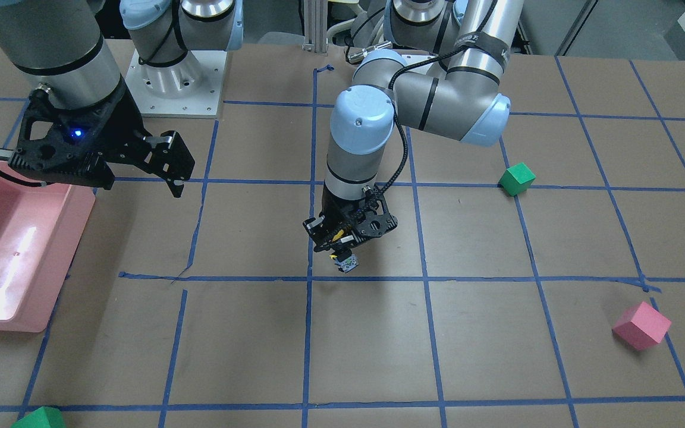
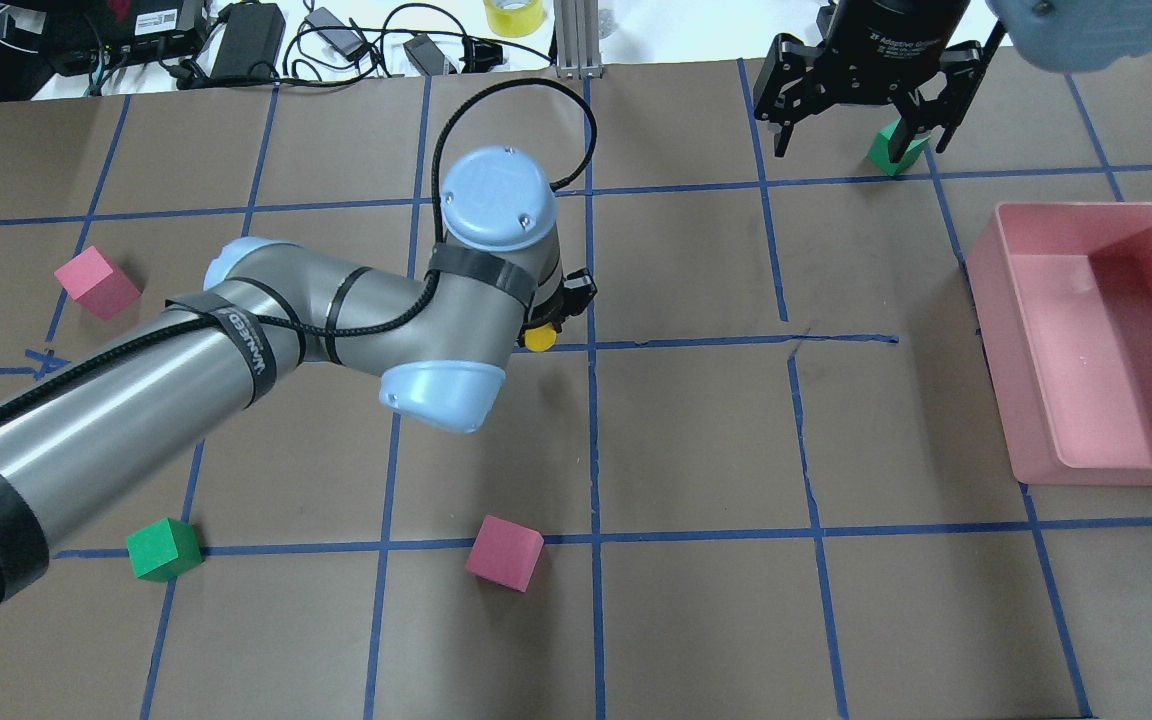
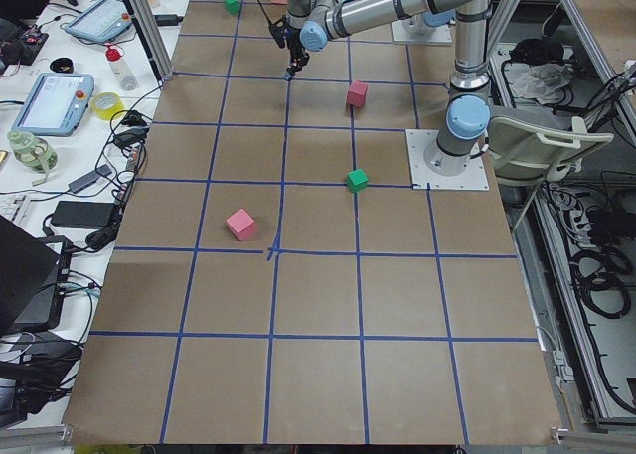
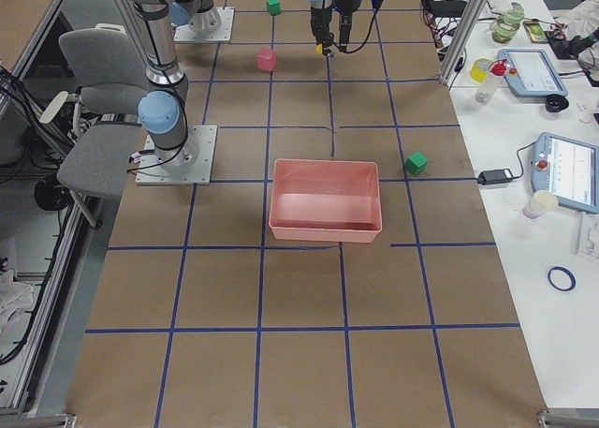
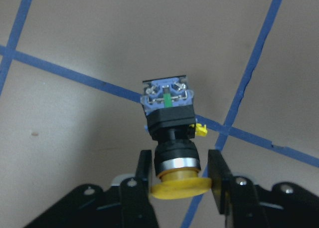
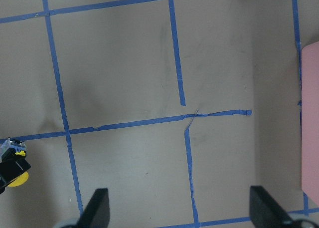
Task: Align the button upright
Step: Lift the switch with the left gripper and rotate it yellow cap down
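Button [image 5: 169,133] clamped in left fingers [image 5: 144,169], terminals [image 5: 165,96] seen best from wrist, right fingers [image 6: 97,209] apart

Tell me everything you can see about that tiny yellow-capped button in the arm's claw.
The button is a small push switch: a round yellow mushroom cap, a silver ring, a black neck and block, then a blue-grey base with metal contacts and a green insert. The left gripper holds it by the cap, a finger on either side. It hangs cap up, base toward the brown table, near a blue tape crossing. The base does not touch the table.
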### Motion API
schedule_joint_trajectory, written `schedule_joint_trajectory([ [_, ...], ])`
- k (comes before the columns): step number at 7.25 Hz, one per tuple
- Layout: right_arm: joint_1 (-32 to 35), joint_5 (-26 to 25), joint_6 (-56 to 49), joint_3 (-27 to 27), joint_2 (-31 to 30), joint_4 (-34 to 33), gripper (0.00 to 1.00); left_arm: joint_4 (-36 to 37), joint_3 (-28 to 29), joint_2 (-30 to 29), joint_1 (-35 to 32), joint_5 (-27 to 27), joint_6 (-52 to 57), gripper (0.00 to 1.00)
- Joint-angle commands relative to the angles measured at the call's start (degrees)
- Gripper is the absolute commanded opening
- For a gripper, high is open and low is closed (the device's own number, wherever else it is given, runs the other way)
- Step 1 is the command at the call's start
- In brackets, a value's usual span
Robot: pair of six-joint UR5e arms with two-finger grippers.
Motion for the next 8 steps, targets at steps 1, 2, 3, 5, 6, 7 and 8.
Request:
schedule_joint_trajectory([
  [1, 0.00, -0.01, 0.00, -0.02, 0.04, 0.13, 1.00, -5.40, 1.66, -2.27, 3.19, -14.99, -11.85, 0.00],
  [2, 0.00, -0.01, 0.00, 0.07, 0.04, 0.05, 1.00, -8.46, 2.01, -3.59, 6.16, -21.58, -12.14, 0.00],
  [3, 0.00, 0.07, 0.00, 0.07, 0.04, 0.13, 1.00, -8.67, 2.02, -4.99, 8.19, -27.30, -12.15, 0.00],
  [5, 0.00, 0.07, 0.00, 0.07, 0.04, 0.05, 1.00, -8.58, 1.49, -7.20, 10.13, -32.01, -9.35, 0.00],
  [6, 0.00, -0.01, 0.00, 0.07, 0.04, 0.13, 1.00, -8.58, 1.66, -7.99, 11.62, -33.93, -8.90, 0.00],
  [7, 0.00, 0.07, 0.00, 0.07, 0.04, 0.13, 1.00, -8.58, 1.58, -9.39, 11.99, -35.00, -6.63, 0.00],
  [8, 0.00, -0.01, -0.09, 0.07, 0.12, 0.13, 1.00, -8.58, 1.92, -10.53, 12.08, -37.53, -6.35, 0.00],
])
